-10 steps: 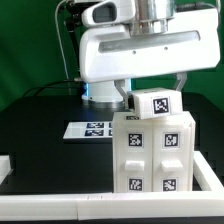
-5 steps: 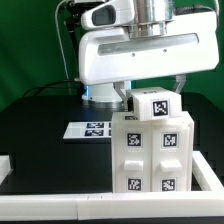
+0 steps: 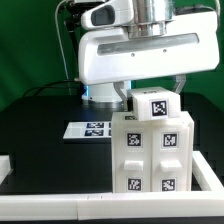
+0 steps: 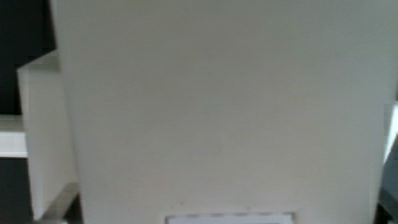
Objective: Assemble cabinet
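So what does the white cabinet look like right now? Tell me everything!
The cabinet is a white, plastic-looking box standing upright on the black table, close to the camera. Its front shows small square blocks, each with a black-and-white tag. A tagged block sits at its top, tilted a little. The robot arm hangs right above. The wrist view shows only plain white panels.

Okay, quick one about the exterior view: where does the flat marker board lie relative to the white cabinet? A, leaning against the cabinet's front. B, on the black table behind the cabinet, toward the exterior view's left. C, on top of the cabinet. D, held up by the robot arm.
B: the marker board lies flat on the black table, behind the cabinet and toward the exterior view's left.
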